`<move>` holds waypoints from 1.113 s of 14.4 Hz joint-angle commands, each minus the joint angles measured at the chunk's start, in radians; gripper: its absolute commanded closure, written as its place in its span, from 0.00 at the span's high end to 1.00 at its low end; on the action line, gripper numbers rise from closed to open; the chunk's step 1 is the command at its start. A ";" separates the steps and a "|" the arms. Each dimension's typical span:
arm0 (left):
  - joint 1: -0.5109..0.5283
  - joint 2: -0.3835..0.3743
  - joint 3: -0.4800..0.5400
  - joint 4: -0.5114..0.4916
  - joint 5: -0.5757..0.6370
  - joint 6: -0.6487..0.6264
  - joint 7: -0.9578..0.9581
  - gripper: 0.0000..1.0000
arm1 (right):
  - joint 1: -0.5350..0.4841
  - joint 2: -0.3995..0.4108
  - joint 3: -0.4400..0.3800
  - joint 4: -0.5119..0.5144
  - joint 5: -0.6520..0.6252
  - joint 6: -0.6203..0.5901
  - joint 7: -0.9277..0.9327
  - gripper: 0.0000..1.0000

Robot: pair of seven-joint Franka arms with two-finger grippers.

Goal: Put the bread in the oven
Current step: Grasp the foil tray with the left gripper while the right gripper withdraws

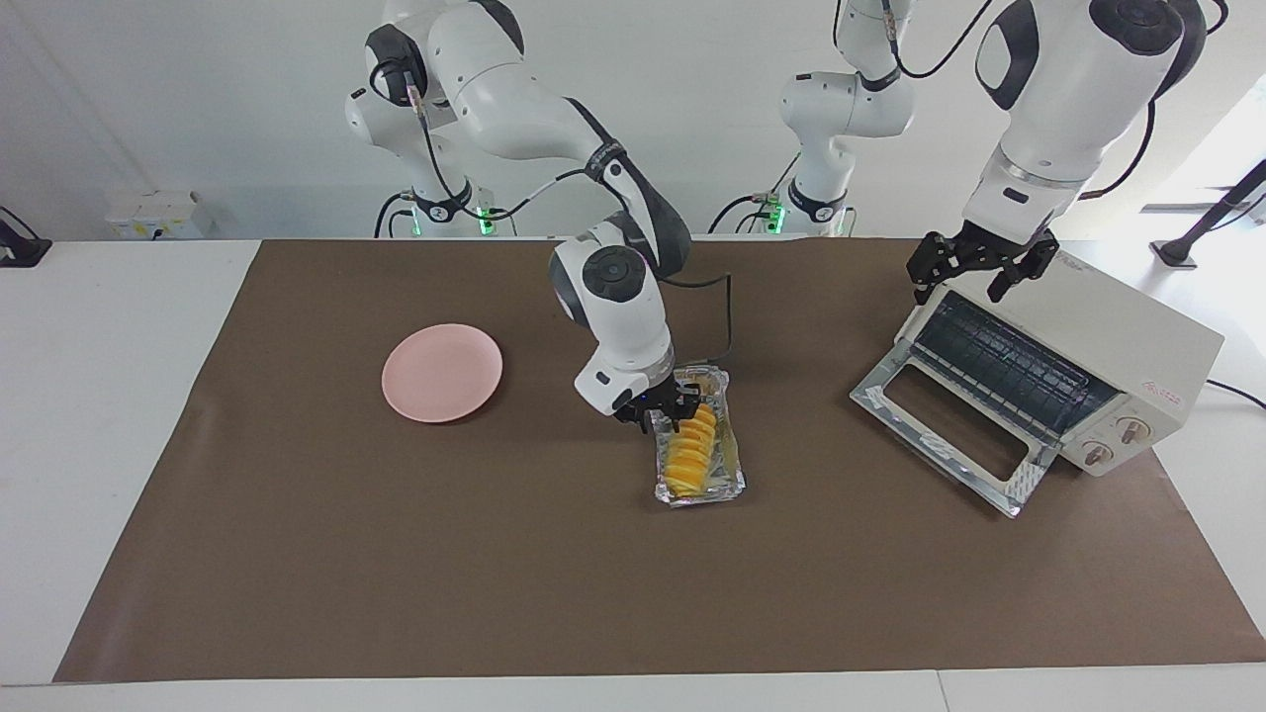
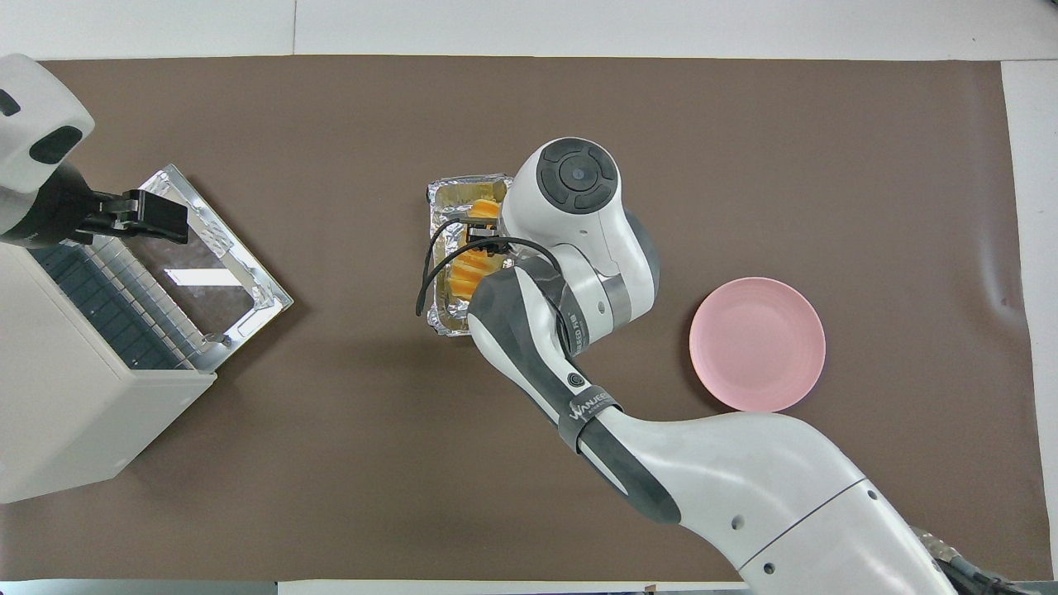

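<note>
Showing the right gripper letting go after shifting the tray, both views place it low over the bread, near the middle of the roll's length. The bread lies lengthwise in a crinkled foil tray at mid-table, between the pink plate and the oven. The right gripper's fingers are partly spread, but whether they are pinching the roll cannot be told; the wrist hides them from above and the facing view leaves any contact at the tips unresolved. The left gripper hangs with fingers spread over the top front edge of the oven, above the lowered glass door, and the left arm appears to wait.

Probable faults from this position:
- Tray lifted with the bread: a finger catching the thin foil wall would drag the light tray along.
- Tilting or slipping: a grasp near the middle of a long roll leaves both ends unsupported, so it may swing or drop on the way.
- Segments parting: the ridged, slice-like body could crush or split under a hard pinch.
- Collision at the oven: the left gripper sits just above the opening, so the two arms could meet during insertion.
</note>
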 commanded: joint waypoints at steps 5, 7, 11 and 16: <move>-0.094 0.012 0.006 -0.046 -0.015 0.077 -0.171 1.00 | -0.145 -0.035 -0.002 0.093 0.022 -0.208 0.000 1.00; -0.161 0.059 0.007 -0.025 -0.012 0.085 -0.286 1.00 | -0.195 -0.077 -0.002 0.093 0.024 -0.223 -0.027 1.00; -0.281 0.211 0.009 0.070 -0.015 0.115 -0.528 1.00 | -0.308 -0.115 -0.015 0.079 0.013 -0.322 -0.240 1.00; -0.379 0.454 0.011 0.263 -0.016 0.171 -0.714 1.00 | -0.474 -0.166 -0.024 0.007 -0.051 -0.349 -0.546 1.00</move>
